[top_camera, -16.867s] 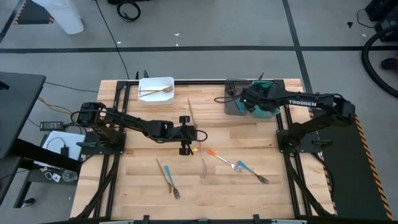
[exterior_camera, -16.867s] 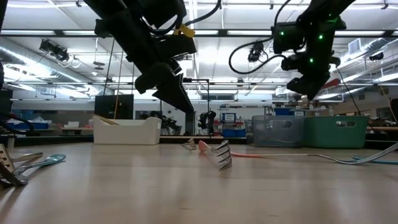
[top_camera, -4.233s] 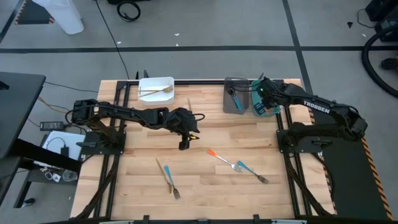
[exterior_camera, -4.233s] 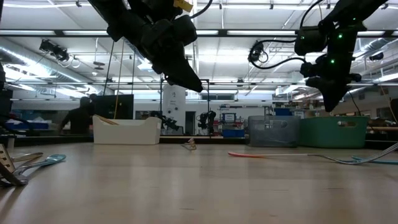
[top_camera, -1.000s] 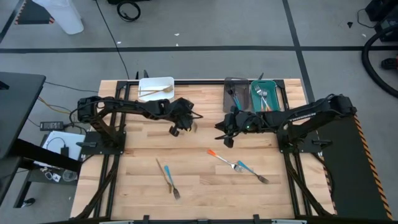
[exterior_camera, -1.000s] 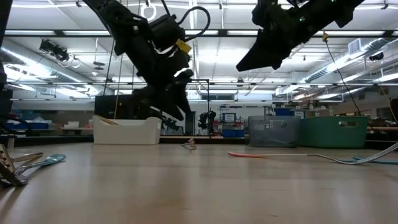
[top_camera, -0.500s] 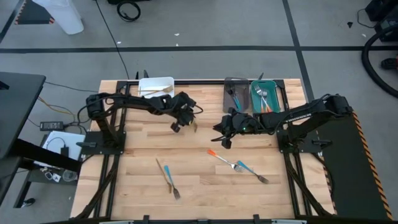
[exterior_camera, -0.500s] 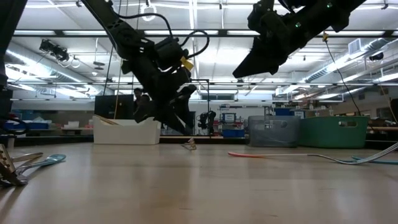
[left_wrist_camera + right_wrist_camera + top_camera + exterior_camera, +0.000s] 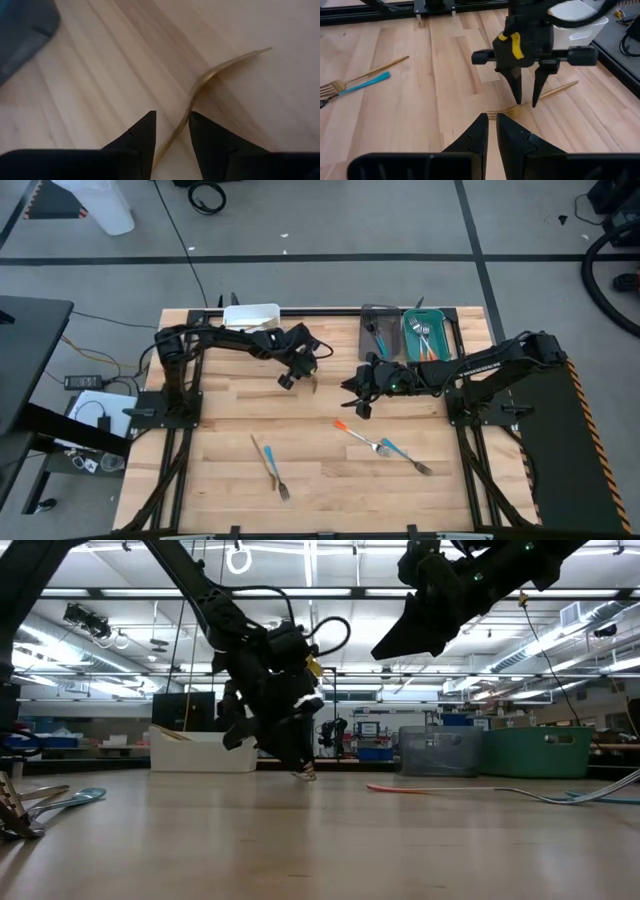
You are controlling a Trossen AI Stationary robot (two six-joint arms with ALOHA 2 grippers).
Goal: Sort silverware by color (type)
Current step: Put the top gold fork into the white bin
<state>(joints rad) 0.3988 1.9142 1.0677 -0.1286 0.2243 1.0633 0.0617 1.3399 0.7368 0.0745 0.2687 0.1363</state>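
The left hand (image 9: 525,95) is hovering open, fingers straddling a gold fork (image 9: 535,100) that is lying on the bench (image 9: 240,410) near the white bin (image 9: 250,315). The right hand (image 9: 360,402), nearly closed and empty, is hanging above mid-bench.

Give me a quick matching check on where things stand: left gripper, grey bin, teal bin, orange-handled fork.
Column one:
1. left gripper
2. grey bin
3. teal bin
4. orange-handled fork

Column two:
A. lying loose on the table
B. holds metal-tined forks
C. fingers open, one either side of the gold fork
D. holds a blue-handled utensil

Pairs: 1-C, 2-D, 3-B, 4-A.
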